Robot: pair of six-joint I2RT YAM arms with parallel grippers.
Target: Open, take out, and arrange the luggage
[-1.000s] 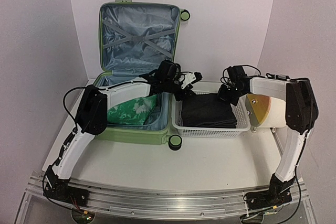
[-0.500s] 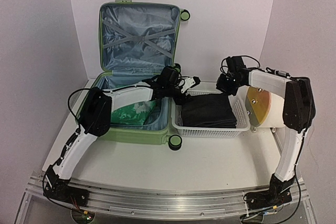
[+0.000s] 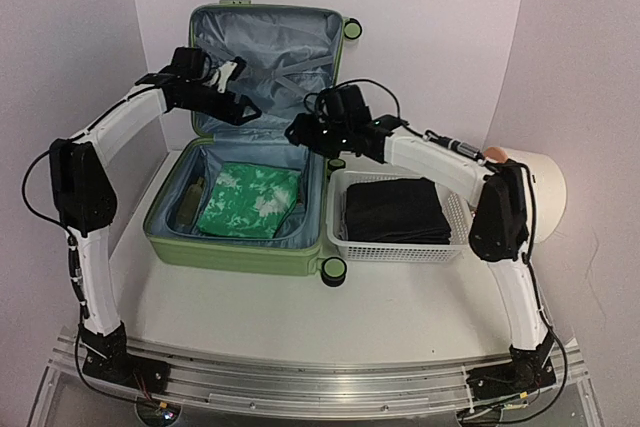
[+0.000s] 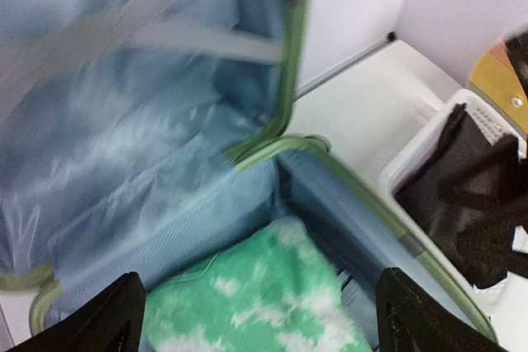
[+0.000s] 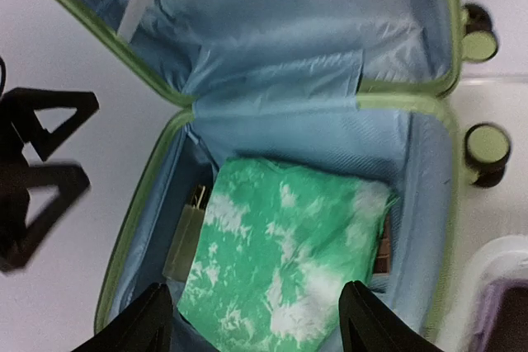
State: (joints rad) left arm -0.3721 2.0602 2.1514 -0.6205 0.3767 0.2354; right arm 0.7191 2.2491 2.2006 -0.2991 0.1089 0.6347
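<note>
The luggage [image 3: 240,255], a light-green hard-shell suitcase, lies open with its lid [image 3: 265,52] standing against the back wall. A folded green-and-white cloth [image 3: 245,202] lies in its base. My left gripper [image 3: 238,92] hovers open in front of the lid, high over the base's left side. In the left wrist view my left gripper [image 4: 264,319] has nothing between its fingers and the green cloth [image 4: 272,302] lies far below. My right gripper [image 3: 298,135] hangs open above the base's back right corner. From the right wrist, my right gripper [image 5: 256,327] holds nothing above the green cloth [image 5: 289,261].
A white mesh basket [image 3: 400,250] holding folded black cloth [image 3: 395,209] stands right of the suitcase. A cream cylinder [image 3: 540,187] lies at the far right. A small olive item [image 5: 186,241] sits beside the green cloth inside the suitcase. A black wheel [image 3: 333,270] juts out at the front.
Both arms lifted away from the basket. The left swung up and left before the lid, and the right moved left over the suitcase. Both grippers opened.
</note>
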